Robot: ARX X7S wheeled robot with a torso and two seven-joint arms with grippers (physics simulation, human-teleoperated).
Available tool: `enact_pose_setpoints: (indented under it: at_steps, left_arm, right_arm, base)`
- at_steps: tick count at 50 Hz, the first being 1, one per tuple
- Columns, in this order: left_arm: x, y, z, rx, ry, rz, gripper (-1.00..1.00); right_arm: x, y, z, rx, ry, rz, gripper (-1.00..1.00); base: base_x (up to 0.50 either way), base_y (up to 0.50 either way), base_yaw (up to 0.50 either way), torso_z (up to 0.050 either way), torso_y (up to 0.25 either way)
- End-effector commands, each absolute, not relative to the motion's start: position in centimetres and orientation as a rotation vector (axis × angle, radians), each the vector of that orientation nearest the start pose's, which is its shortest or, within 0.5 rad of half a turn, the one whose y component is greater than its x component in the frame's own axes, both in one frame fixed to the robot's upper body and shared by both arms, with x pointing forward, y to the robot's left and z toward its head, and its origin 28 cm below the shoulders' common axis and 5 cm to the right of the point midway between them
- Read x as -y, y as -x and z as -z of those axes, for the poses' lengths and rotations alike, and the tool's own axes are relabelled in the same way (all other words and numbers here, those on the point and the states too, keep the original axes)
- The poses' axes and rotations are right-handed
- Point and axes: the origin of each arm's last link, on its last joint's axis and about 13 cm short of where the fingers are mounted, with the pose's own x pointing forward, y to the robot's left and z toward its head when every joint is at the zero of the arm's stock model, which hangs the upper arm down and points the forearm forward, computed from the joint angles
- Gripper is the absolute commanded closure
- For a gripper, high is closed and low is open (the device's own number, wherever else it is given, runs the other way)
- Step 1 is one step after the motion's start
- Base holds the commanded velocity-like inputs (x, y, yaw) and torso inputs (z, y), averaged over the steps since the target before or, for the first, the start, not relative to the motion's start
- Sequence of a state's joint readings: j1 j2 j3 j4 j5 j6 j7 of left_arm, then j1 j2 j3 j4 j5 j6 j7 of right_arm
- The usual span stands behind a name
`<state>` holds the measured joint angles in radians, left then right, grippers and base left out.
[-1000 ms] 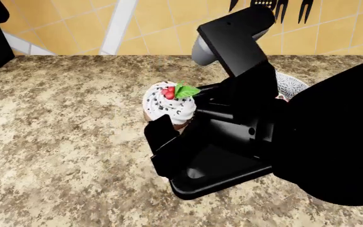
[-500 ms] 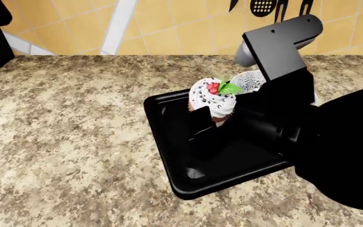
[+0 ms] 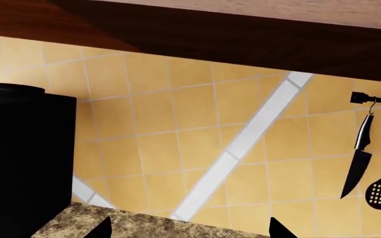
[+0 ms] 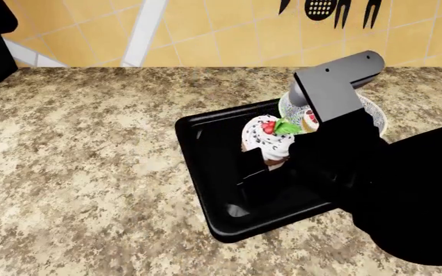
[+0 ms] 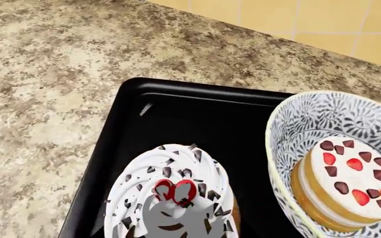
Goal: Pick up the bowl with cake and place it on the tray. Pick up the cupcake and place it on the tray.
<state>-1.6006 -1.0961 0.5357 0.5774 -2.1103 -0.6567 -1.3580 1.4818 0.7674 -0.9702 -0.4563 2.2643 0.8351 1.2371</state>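
Right gripper (image 4: 261, 164) is gripping the cupcake (image 4: 269, 141) over the tray (image 4: 205, 150), beside the bowl (image 5: 309, 119) (cake (image 5: 346, 178) inside). Left gripper's state: open, empty.

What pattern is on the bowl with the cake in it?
The bowl is white with a dense dark-grey leafy floral pattern, seen best in the right wrist view.

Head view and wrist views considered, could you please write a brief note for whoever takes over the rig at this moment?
Left gripper: open, empty, facing the tiled wall.
Right gripper: fingers shut on the cupcake, over the middle of the tray; whether it touches the tray floor cannot be told.
Bowl with the cake: on the tray, at its far right part.
Done: bowl placed.
Left: set the cupcake down, release, withdraw.
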Motion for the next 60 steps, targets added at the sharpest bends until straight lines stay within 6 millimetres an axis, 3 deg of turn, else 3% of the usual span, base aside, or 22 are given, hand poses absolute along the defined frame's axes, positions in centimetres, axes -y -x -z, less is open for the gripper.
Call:
enact_pose_setpoints:
  at_steps: [1,60]
  left_arm:
    - [-25.7,-15.5,-38.4,0.206,0.115,-0.111,-1.00]
    - [-25.6,-15.4,-38.5,0.208,0.115,-0.109,-1.00]
  right_arm:
    - [8.4,-20.1,-29.5,-0.490,0.198,-0.351,1.00]
    - [7.7,-20.5,-27.7,-0.531,0.242,-0.352,1.00]
  base:
    - [0.00,0.00,0.00,0.000,0.000]
    - [0.00,0.00,0.00,0.000,0.000]
